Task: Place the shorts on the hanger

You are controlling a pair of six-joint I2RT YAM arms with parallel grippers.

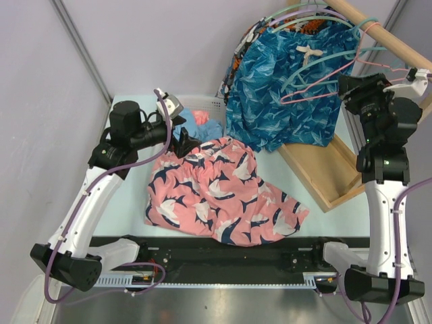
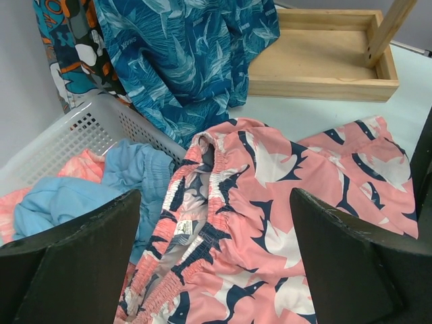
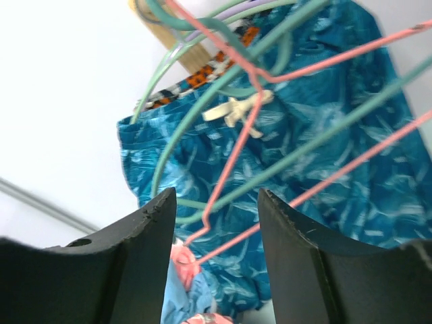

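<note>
Shorts point(image 1: 223, 196) lie crumpled on the table, their waistband end just beside the white mesh basket point(image 2: 81, 128), which holds a light-blue garment point(image 2: 67, 199) and some pink cloth. The left gripper point(image 2: 216, 223) hangs over the waistband, fingers spread wide. Up by the hanging clothes, the right gripper point(image 3: 216, 202) has its fingers apart, and the wire of the hanger point(image 3: 233, 155) runs between them unpinched. A post stands in the wooden tray point(image 2: 324, 88).

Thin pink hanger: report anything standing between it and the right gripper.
Nothing visible blocks it: the thin pink wire hanger shows its corner between the fingers of the right gripper. A teal-green wire hanger crosses the same gap, so closing might catch both.
</note>
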